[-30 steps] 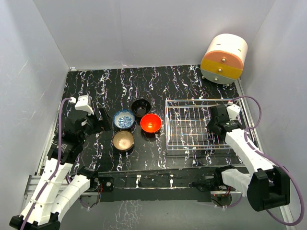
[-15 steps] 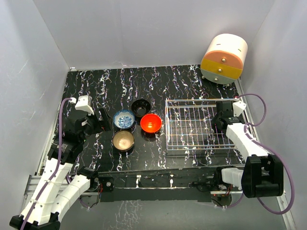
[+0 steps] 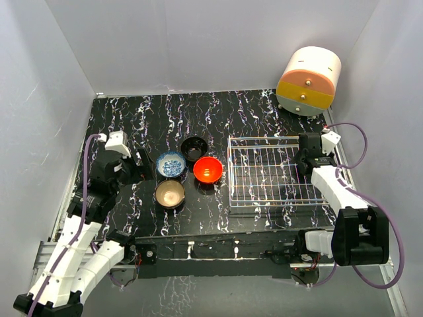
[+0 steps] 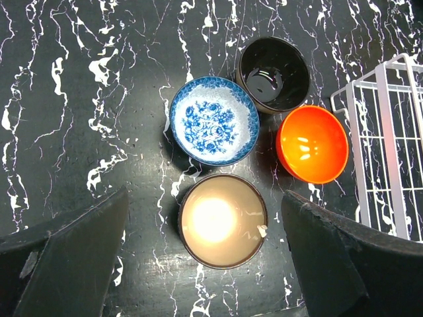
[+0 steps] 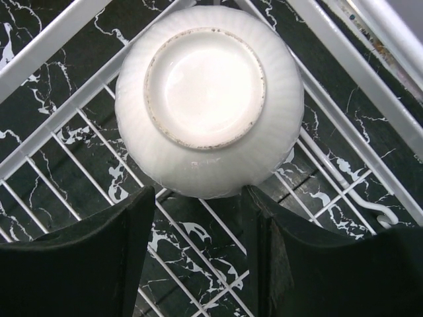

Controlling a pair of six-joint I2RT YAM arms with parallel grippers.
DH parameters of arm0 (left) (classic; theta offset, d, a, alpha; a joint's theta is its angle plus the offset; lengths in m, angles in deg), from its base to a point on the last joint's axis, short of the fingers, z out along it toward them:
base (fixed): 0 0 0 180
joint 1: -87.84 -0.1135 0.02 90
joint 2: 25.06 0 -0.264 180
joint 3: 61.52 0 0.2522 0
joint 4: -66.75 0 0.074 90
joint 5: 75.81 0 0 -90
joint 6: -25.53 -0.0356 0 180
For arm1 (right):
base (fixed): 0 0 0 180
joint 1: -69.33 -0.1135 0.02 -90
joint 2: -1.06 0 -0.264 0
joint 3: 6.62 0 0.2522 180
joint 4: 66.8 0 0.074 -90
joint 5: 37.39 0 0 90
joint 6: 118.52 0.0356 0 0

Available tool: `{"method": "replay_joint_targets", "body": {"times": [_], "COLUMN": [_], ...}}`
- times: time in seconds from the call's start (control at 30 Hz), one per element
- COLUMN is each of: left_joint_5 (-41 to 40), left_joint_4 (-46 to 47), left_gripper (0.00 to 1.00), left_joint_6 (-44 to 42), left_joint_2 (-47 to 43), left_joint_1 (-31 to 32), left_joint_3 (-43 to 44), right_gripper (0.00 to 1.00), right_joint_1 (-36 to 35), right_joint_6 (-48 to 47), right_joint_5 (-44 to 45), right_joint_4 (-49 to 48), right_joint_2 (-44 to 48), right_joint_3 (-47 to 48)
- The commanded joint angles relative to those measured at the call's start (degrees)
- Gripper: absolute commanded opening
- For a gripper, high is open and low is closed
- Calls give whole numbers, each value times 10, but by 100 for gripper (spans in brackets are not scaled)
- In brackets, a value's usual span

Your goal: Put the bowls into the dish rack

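Note:
An upside-down white bowl (image 5: 210,99) lies in a corner of the wire dish rack (image 5: 59,142), just ahead of my right gripper (image 5: 198,221), which is open and clear of it. From above, the right gripper (image 3: 305,158) hangs over the right end of the dish rack (image 3: 264,173) and hides that bowl. Left of the rack stand the black bowl (image 3: 194,148), blue-and-white bowl (image 3: 170,164), red bowl (image 3: 207,169) and tan bowl (image 3: 169,193). My left gripper (image 4: 205,221) is open in the air to the left of the bowls, touching nothing.
A round cream-and-orange drawer cabinet (image 3: 308,80) stands at the back right corner. Grey walls close the table on three sides. The rack's left edge (image 4: 390,145) shows at the right of the left wrist view, beside the red bowl (image 4: 312,144).
My right arm has swung its elbow in and the gripper has moved toward the rack's back right corner. The left arm and the four bowls have stayed put.

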Motion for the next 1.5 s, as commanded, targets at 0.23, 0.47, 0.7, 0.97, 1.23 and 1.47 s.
{"method": "replay_joint_targets", "body": {"times": [0.23, 0.47, 0.7, 0.97, 1.23, 1.47], "left_joint_5": [2, -1, -1, -13, -31, -67], "left_joint_4": [2, -7, 6, -4, -36, -68], "left_gripper": [97, 97, 97, 97, 97, 97], "left_joint_6": [1, -2, 6, 6, -4, -6], "left_joint_2": [11, 25, 32, 35, 25, -4], "left_joint_1": [2, 2, 2, 2, 2, 2], "left_joint_3": [7, 24, 18, 32, 84, 123], "right_gripper": [57, 58, 67, 70, 70, 69], "right_joint_1": [11, 27, 26, -63, -382, -518], "right_joint_6": [11, 1, -51, -73, -78, -124], "right_joint_5": [104, 20, -182, -324, -206, -211], "right_joint_4": [-26, -31, -29, 20, 12, -18], "right_joint_2": [-21, -1, 98, 122, 41, -81], "right_joint_3": [22, 15, 16, 90, 205, 261]}}
